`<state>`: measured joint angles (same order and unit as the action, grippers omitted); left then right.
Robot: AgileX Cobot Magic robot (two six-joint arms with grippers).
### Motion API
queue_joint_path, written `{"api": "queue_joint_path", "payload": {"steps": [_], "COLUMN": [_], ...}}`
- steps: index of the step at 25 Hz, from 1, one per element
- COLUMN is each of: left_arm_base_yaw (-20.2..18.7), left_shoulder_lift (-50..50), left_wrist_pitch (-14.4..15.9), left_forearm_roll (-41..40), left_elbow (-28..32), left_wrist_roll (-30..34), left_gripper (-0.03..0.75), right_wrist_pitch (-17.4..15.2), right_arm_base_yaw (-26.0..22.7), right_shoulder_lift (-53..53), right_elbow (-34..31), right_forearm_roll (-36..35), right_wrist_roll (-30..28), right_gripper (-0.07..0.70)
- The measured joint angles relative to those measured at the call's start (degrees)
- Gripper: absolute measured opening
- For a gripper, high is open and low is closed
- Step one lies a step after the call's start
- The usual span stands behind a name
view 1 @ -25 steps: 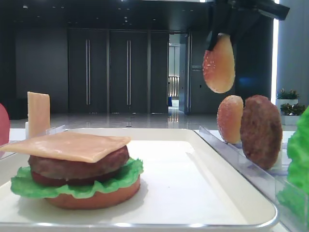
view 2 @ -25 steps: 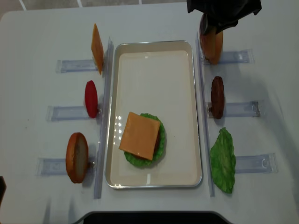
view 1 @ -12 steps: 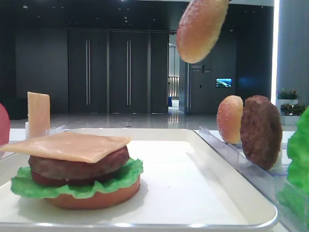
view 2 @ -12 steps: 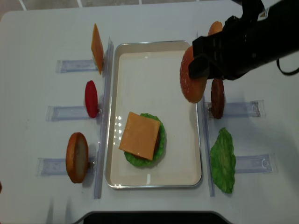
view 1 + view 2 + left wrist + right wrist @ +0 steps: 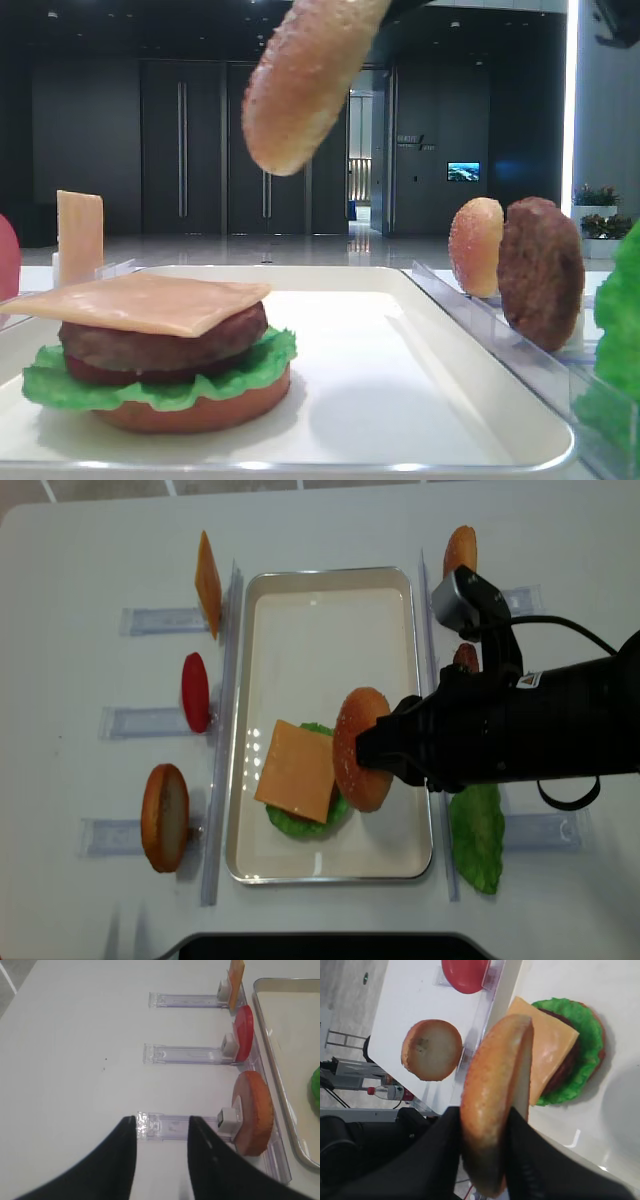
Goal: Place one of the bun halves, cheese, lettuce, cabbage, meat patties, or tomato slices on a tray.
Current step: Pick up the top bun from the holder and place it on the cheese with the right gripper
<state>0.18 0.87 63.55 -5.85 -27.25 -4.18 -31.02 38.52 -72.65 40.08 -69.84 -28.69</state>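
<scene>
Racks of clear plastic (image 5: pixel 160 620) line the white table (image 5: pixel 80 560) on the far left of the overhead view, each propping a toy piece on edge: a cheese slice (image 5: pixel 207 583) at the back, a red tomato slice (image 5: pixel 195 692) in the middle, and a flat orange-brown bottom bun (image 5: pixel 165 817) nearest the front. The left gripper (image 5: pixel 161 1152) shows only in its own wrist camera, hanging over the end of the front rack with its two black fingers (image 5: pixel 122 1160) parted and nothing between them; it touches none of the pieces.

Next comes the white tray (image 5: pixel 330 578), with a raised glossy rim. Toward its front sits a stack: bottom bun, ruffled green lettuce (image 5: pixel 300 825), a dark meat patty (image 5: pixel 165 340), and a square cheese slice (image 5: pixel 297 770) on top, lying slightly askew.

Just right of the stack, the domed bun top (image 5: pixel 360 748) hangs in the air above the tray, tilted on edge with its speckled crust facing left. The right gripper (image 5: pixel 482 1125) pinches it, fingers pressed against both faces of the bun. Its black arm reaches in from the right across the tray rim.

Right of the tray, more racks hold another bun top (image 5: pixel 460 550) at the back, a second patty (image 5: pixel 465 658) mostly hidden by the arm, and a loose lettuce leaf (image 5: pixel 477 835) near the front.
</scene>
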Motion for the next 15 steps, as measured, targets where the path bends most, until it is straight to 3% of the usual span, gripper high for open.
{"api": "queue_joint_path", "payload": {"steps": [2,5,15], "left_arm_base_yaw": [0.0,0.0,0.0], "left_shoulder_lift": [0.0,0.0,0.0], "left_wrist_pitch": [0.0,0.0,0.0], "left_forearm_roll": [0.0,0.0,0.0], "left_elbow": [0.0,0.0,0.0], "left_wrist_roll": [0.0,0.0,0.0], "left_gripper": [0.245,0.214,0.152], "right_wrist_pitch": [2.92,3.36,-4.91], "right_arm_base_yaw": [0.93,1.31,1.43], "right_shoulder_lift": [-0.75,-2.53,-9.41], "right_elbow": [-0.21,-0.26,-0.26], "right_forearm_roll": [-5.43,-12.52,-30.48], "right_wrist_roll": [-4.32,-10.74,-29.39], "right_gripper": [0.188,0.188,0.188]}}
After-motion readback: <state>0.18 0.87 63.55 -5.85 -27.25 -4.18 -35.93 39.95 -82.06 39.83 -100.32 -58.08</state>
